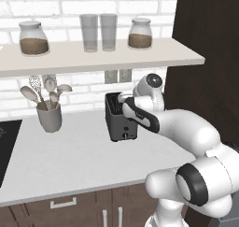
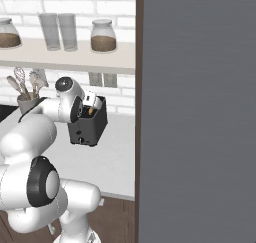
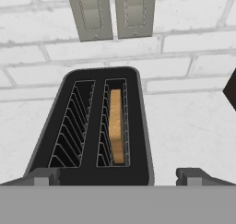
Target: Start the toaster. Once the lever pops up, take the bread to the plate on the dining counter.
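The dark grey toaster (image 1: 120,122) stands on the white worktop by the brick wall, its small dark knob (image 1: 125,135) low on the narrow front. From above, the hand view shows the toaster (image 3: 140,140) with two slots. The golden-tan bread (image 3: 116,126) sits sunk in the right slot, and a sliver of bread (image 2: 91,112) peeks out in the right base view. My gripper (image 3: 119,177) hovers open just above the toaster's near end, fingertips (image 3: 44,176) spread narrower than its body, holding nothing. The plate and the dining counter are out of view.
A grey utensil cup (image 1: 49,116) with spoons stands left of the toaster. Above hangs a shelf (image 1: 93,58) with jars and glasses. Two wall outlets (image 3: 113,11) sit behind the toaster. A tall dark panel (image 2: 200,112) closes off the right; a black cooktop (image 1: 7,146) lies far left.
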